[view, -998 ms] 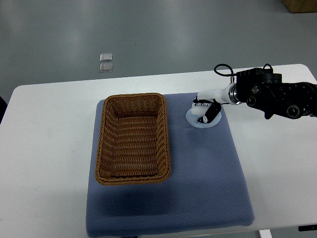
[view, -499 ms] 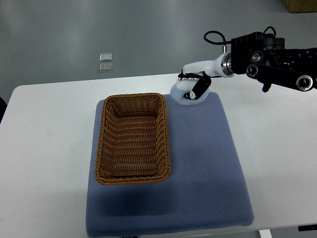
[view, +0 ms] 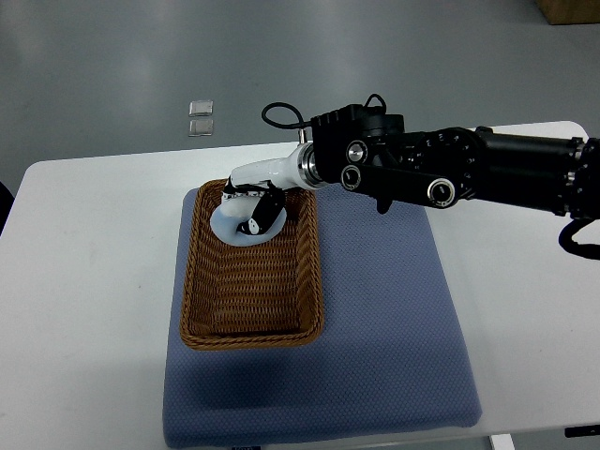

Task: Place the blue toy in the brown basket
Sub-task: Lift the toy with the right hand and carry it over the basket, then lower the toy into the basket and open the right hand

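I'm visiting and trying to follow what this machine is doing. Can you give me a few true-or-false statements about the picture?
1. The right robot hand holds the pale blue toy. True.
2. The toy is over the far end of the brown basket. True.
3. The basket sits directly on the bare white table. False: it rests on a blue mat.
4. A left arm is also reaching in. False: only the right arm shows.

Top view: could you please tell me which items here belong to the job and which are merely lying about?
Job items:
- pale blue toy, held by the right hand
- brown basket

Lying about:
- blue mat
- two small clear packets on the floor
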Robot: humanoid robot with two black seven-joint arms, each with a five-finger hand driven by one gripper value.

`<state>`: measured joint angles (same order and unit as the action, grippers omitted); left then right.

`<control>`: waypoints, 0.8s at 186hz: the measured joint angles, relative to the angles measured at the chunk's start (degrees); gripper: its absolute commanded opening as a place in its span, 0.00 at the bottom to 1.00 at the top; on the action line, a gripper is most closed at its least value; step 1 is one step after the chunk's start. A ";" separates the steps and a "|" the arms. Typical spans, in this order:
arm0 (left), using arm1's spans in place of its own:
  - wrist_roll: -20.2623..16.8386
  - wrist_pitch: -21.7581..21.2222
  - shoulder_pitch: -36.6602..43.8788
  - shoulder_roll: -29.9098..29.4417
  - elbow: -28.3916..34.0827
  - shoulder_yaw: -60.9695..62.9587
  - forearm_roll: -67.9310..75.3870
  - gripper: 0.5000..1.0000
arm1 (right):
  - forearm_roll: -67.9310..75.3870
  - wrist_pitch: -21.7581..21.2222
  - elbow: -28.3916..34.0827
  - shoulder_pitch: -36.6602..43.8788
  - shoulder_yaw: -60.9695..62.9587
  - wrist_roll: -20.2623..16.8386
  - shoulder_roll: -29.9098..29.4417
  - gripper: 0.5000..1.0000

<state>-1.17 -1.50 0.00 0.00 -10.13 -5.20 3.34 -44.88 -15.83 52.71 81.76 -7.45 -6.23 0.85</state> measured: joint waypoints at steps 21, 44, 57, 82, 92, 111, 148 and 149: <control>0.01 0.00 0.00 0.00 -0.10 0.10 0.00 1.00 | -0.07 0.87 -1.88 -1.83 -0.02 0.00 -0.75 0.14; 0.03 0.00 -0.04 0.00 -0.37 0.26 0.00 1.00 | -0.11 1.51 -3.26 -3.57 -0.03 0.00 -0.83 0.15; 0.03 0.00 -0.08 0.00 -0.48 0.28 0.00 1.00 | -0.16 1.98 -4.01 -4.69 -0.03 0.05 -0.84 0.16; 0.04 0.02 -0.08 0.00 -0.57 0.33 0.00 1.00 | -0.20 2.98 -4.85 -6.72 -0.03 0.08 -0.85 0.19; 0.04 0.04 -0.09 0.00 -0.59 0.35 0.00 1.00 | -0.20 3.25 -5.00 -7.27 -0.03 0.08 -0.85 0.21; 0.04 0.06 -0.09 0.00 -0.59 0.37 0.00 1.00 | -0.20 3.62 -5.31 -7.88 -0.02 0.08 -0.85 0.21; 0.04 0.07 -0.09 0.00 -0.59 0.35 0.00 1.00 | -0.20 4.65 -5.51 -8.58 0.13 0.19 -0.85 0.38; 0.04 0.07 -0.09 0.00 -0.59 0.34 0.00 1.00 | -0.20 4.69 -5.51 -8.61 0.13 0.20 -0.85 0.39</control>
<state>-1.14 -1.43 -0.09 0.00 -10.72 -4.86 3.34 -45.09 -11.14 47.20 73.15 -7.32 -6.03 0.00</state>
